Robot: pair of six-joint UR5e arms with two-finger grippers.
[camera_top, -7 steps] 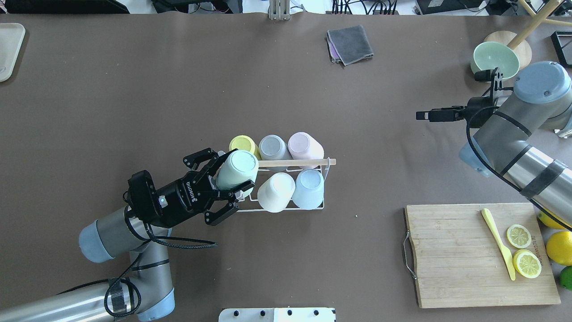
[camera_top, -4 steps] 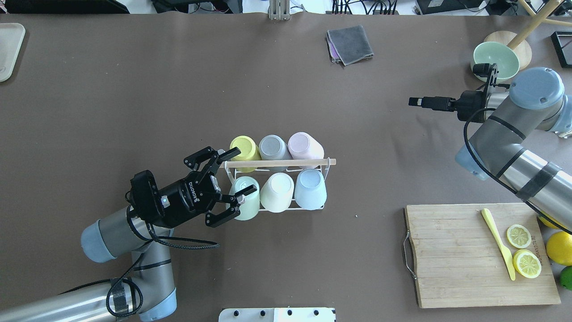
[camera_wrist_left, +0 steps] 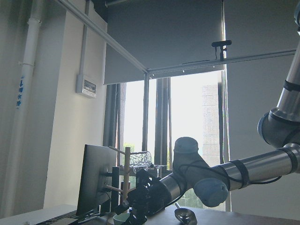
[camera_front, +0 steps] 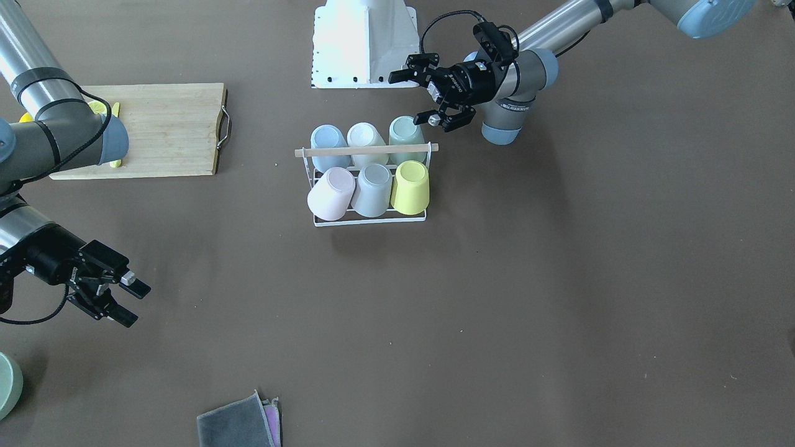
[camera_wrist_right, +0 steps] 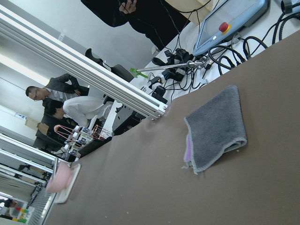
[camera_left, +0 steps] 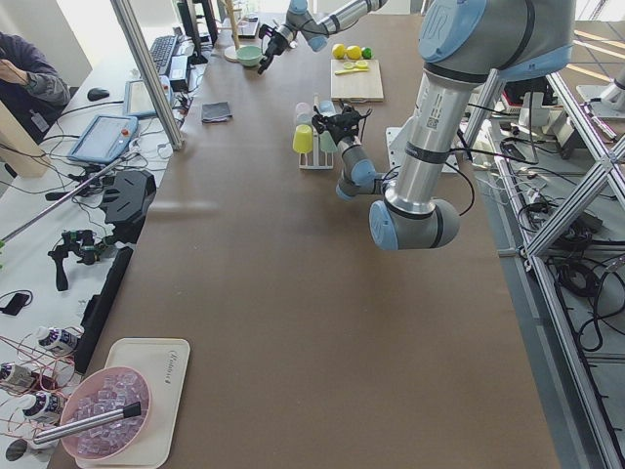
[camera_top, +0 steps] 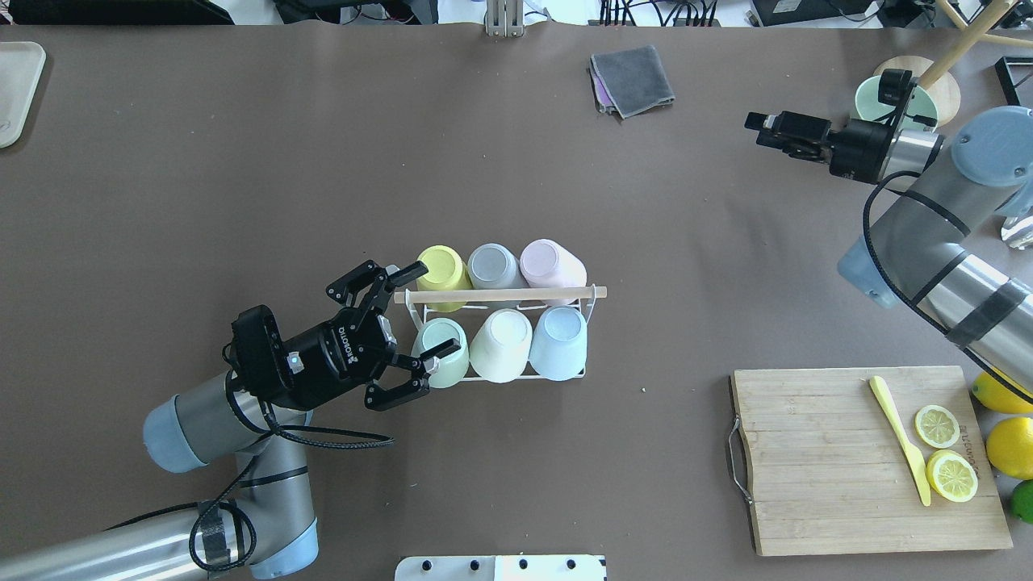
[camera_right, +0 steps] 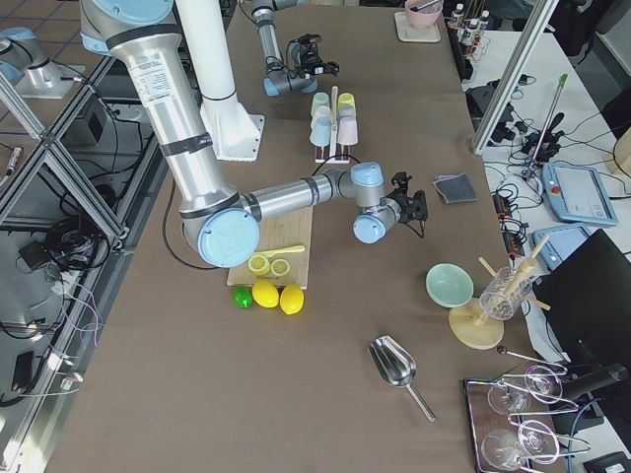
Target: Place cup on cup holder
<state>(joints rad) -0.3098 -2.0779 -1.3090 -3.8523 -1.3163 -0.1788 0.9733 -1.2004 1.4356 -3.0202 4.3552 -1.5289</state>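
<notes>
The cup holder (camera_top: 516,294) is a white wire rack with a wooden rod, at mid-table; it also shows in the front-facing view (camera_front: 366,149). Six cups sit upside down on it. The pale green cup (camera_top: 436,332) is on the near-left prong, next to a cream cup (camera_top: 500,345) and a blue cup (camera_top: 558,340). Yellow, grey and pink cups fill the far row. My left gripper (camera_top: 437,307) is open and empty, its fingers spread just left of and above the green cup (camera_front: 407,131). My right gripper (camera_top: 754,123) is open and empty, far right.
A wooden cutting board (camera_top: 815,460) with lemon halves and a yellow knife (camera_top: 897,436) lies near right. Whole lemons (camera_top: 1009,444) sit beside it. A grey cloth (camera_top: 633,79) lies at the far middle. A green bowl (camera_top: 876,93) stands far right.
The left gripper held the green cup above the rack, then set it on the near-left prong, opened and drew back slightly. The right gripper moved toward the table's far edge.
</notes>
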